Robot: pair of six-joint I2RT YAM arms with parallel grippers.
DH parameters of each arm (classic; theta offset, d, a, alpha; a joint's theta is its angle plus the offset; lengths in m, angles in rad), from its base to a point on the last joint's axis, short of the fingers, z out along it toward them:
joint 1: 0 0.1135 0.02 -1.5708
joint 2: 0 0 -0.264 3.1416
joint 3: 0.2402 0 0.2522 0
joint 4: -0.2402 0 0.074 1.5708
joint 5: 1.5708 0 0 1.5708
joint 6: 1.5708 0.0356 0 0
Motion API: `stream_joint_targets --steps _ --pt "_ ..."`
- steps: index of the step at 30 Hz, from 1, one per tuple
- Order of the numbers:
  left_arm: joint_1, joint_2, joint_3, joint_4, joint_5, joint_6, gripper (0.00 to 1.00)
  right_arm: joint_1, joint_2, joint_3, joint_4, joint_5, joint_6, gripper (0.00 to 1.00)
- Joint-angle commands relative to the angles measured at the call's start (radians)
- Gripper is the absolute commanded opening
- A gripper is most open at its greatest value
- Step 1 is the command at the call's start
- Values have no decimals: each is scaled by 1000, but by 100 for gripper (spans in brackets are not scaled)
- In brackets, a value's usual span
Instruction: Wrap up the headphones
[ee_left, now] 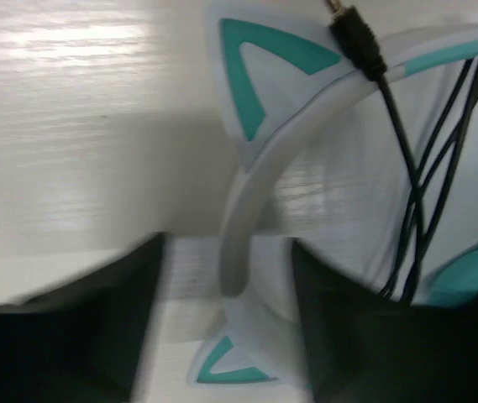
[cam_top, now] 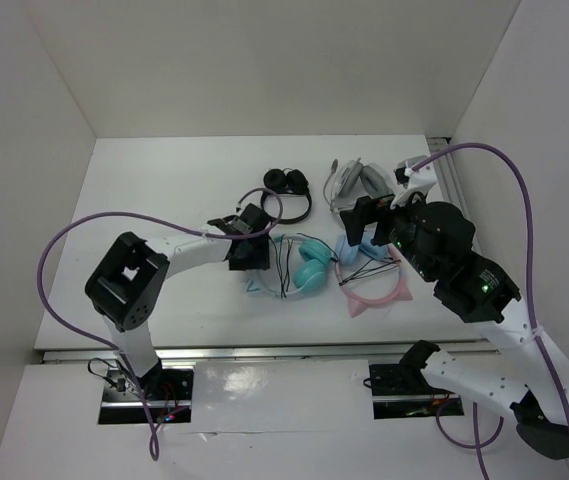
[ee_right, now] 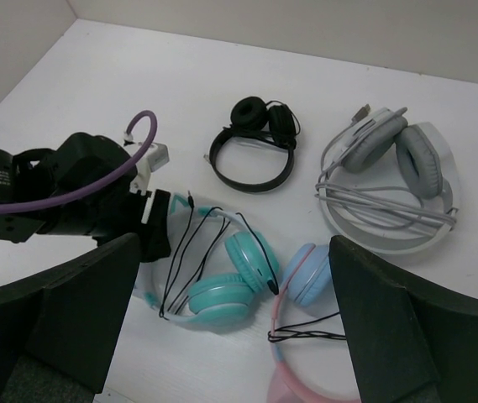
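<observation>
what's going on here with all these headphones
The left gripper is open, its fingers either side of the white-and-teal headband of the teal cat-ear headphones, not clamped on it. The thin black cable is already wrapped around the headband. The right gripper hangs open over the group, holding nothing. A pink-and-blue cat-ear pair, a small black pair and a grey-and-white pair lie nearby.

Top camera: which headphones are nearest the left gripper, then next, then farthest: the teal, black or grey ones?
1. The teal headphones, headband between the left gripper's jaws.
2. The black headphones, just behind it.
3. The grey headphones, back right.
</observation>
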Motion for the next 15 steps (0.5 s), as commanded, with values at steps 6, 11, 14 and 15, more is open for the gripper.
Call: stream_joint_targets --steps 6,11,14,15 --pt "54 -176 -49 -88 -64 -44 100 4 3 1 17 -10 12 100" --pt "43 -358 -39 -91 -55 3 100 4 12 1 17 -10 21 100" --pt "34 -514 -39 -114 -55 46 100 4 12 21 -4 74 70 100" --pt "25 -601 -39 -132 -72 56 100 4 21 32 -24 99 87 100"
